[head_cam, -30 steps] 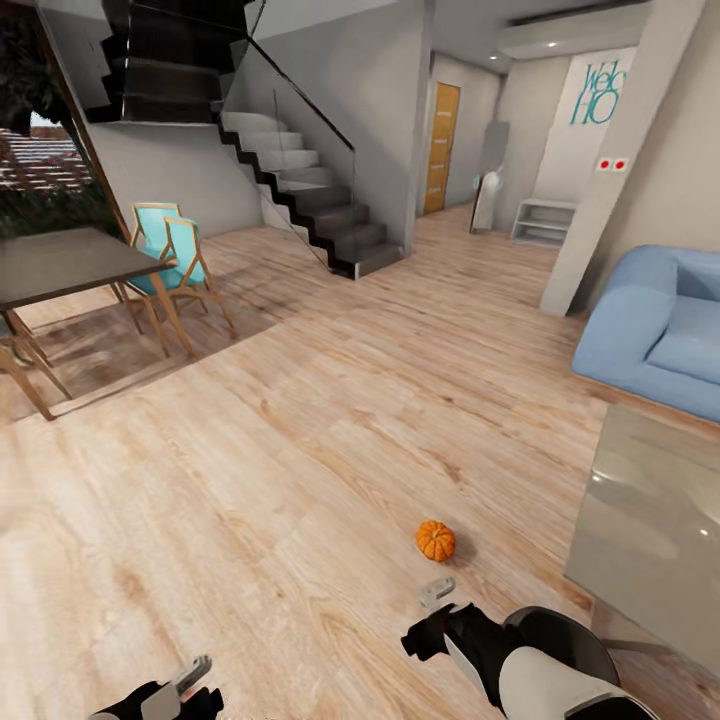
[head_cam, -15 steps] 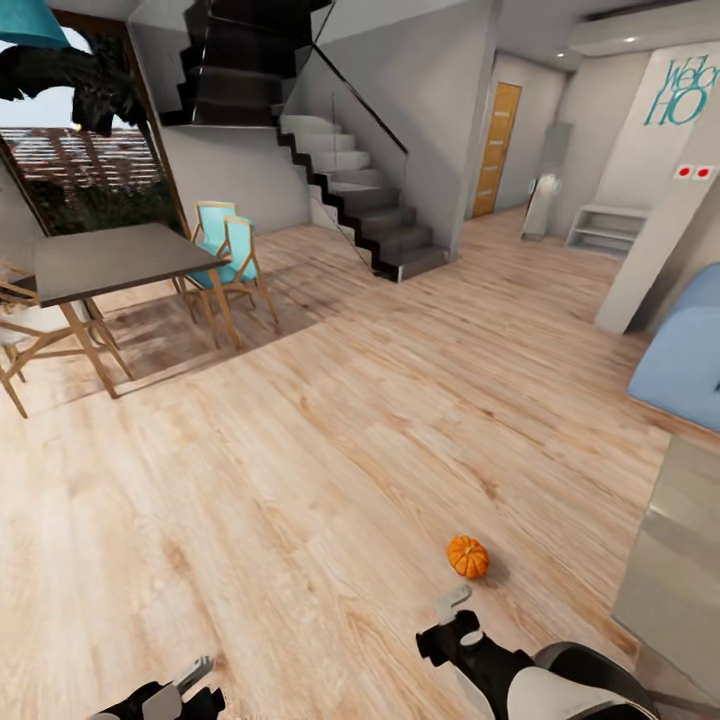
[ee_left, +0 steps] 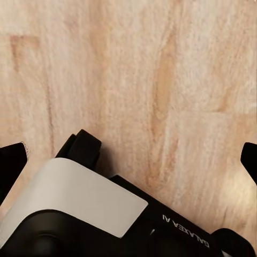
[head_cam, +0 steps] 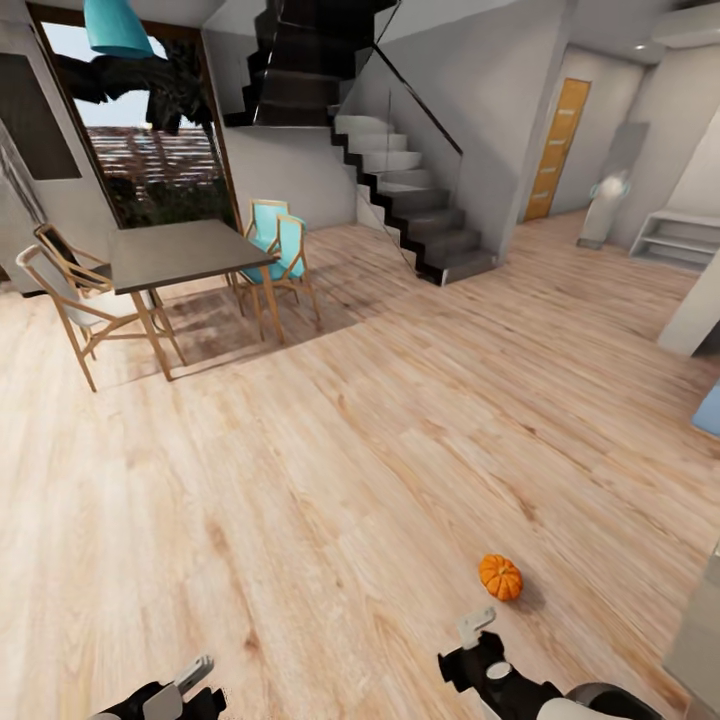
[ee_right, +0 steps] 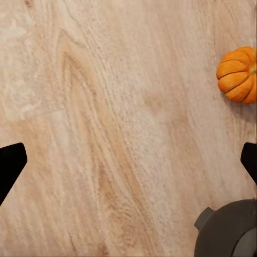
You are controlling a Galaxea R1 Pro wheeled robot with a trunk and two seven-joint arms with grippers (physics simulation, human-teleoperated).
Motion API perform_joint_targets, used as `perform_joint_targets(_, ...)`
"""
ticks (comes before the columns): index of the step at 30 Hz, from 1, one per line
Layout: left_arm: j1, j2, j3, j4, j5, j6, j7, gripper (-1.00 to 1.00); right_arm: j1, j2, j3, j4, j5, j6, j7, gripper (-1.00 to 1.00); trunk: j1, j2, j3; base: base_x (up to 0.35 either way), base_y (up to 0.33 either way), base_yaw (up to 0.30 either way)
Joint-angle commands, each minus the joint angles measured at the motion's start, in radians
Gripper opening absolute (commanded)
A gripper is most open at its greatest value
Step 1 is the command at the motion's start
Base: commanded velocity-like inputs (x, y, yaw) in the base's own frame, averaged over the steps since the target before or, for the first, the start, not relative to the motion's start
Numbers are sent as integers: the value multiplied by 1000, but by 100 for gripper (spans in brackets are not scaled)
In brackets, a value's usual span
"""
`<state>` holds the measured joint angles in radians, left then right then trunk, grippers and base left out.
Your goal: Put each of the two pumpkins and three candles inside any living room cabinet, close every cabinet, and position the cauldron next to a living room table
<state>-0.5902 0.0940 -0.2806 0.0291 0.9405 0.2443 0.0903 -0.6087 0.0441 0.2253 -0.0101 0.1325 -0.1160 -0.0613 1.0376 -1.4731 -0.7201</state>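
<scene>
**Pumpkin on the open floor, both grippers empty**

Lying alone on the pale wood floor (head_cam: 330, 470), one small orange pumpkin (head_cam: 500, 577) sits at about five o'clock in the head view, just beyond the right gripper (head_cam: 478, 630) and not touching it. The right wrist view catches the same pumpkin (ee_right: 239, 74) at the edge of its picture, ribs showing, resting on the planks well outside the span of the fingers. The two dark fingertips (ee_right: 10, 166) of that gripper stand wide apart at opposite sides of that picture with only bare floor between them, so the jaws are spread and hold nothing.

The left gripper (head_cam: 190, 675) shows at about seven o'clock in the head view, low over the boards. From its own wrist camera the black fingertips (ee_left: 12, 160) also stand far apart, and a white and black part of the robot's body (ee_left: 80, 198) lies beneath, with floor around it.

Farther off, at ten o'clock, a dark dining table (head_cam: 180, 255) stands with wooden chairs (head_cam: 75, 295) and two turquoise chairs (head_cam: 280, 245). A dark staircase (head_cam: 420, 215) rises at twelve o'clock, with an orange door (head_cam: 555, 150) at one o'clock
</scene>
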Motion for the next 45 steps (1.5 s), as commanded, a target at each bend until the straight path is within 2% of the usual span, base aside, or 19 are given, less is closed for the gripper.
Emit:
perform_joint_targets(1,0,0,0,0,0,0,0,100,2,-9,0,0,0,-10,-1,100,-4,7,3,0,0,286)
perform_joint_targets(7,0,-2,0,0,0,0,0,100,19,-60,0,1,-2,-30,-28,100,-27,49,21,0,0,286)
perform_joint_targets(11,0,-3,-1,0,0,0,0,100,26,-71,0,10,-3,-30,-31,100,-42,77,34,0,0,287)
perform_joint_targets(24,0,-5,-2,0,0,0,0,100,34,-78,0,42,-10,-23,-50,100,-92,168,75,0,0,287)
perform_joint_targets(33,3,-5,-1,5,1,-1,0,100,63,-79,-2,72,-11,-16,-54,100,-127,231,103,0,0,287)
perform_joint_targets(37,16,-4,-1,21,1,-3,0,100,65,-78,-3,75,-11,-16,-89,100,-142,259,118,0,0,284)
perform_joint_targets(40,41,-5,-1,24,0,-6,0,100,72,-73,-3,75,-11,-16,-156,100,-142,259,120,0,0,274)
perform_joint_targets(45,47,-21,-2,26,-1,-6,-1,100,96,-70,-3,75,-8,-22,-171,100,-142,259,122,0,0,278)
